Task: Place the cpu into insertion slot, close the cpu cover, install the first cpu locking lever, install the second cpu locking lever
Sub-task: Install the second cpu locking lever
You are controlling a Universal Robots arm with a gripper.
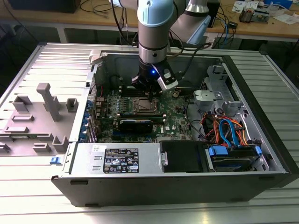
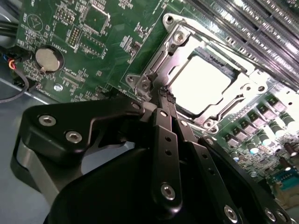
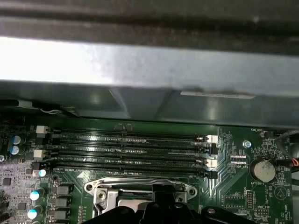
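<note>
I have the arm reaching down into the open computer case (image 1: pixel 187 182), which lies on its side on the ribbed metal surface (image 1: pixel 28 65). The claw (image 2: pixel 164 95) hangs just above the green motherboard (image 1: pixel 175 116), its tips right at the edge of the insertion slot (image 1: pixel 142 106). From the second wrist view its two black fingers (image 2: pixel 164 135) sit pressed together, closed with nothing between them. The cpu (image 2: pixel 201 84) already lies flat in the slot — its pale metal top shows bright through the square window of the cpu cover (image 2: pixel 174 41), which is folded down over it. The claw tips meet the silver frame at the corner nearest the round coin battery (image 2: pixel 48 58). In the first wrist view I see the row of long memory slots (image 3: pixel 131 151) running just beside the socket.
</note>
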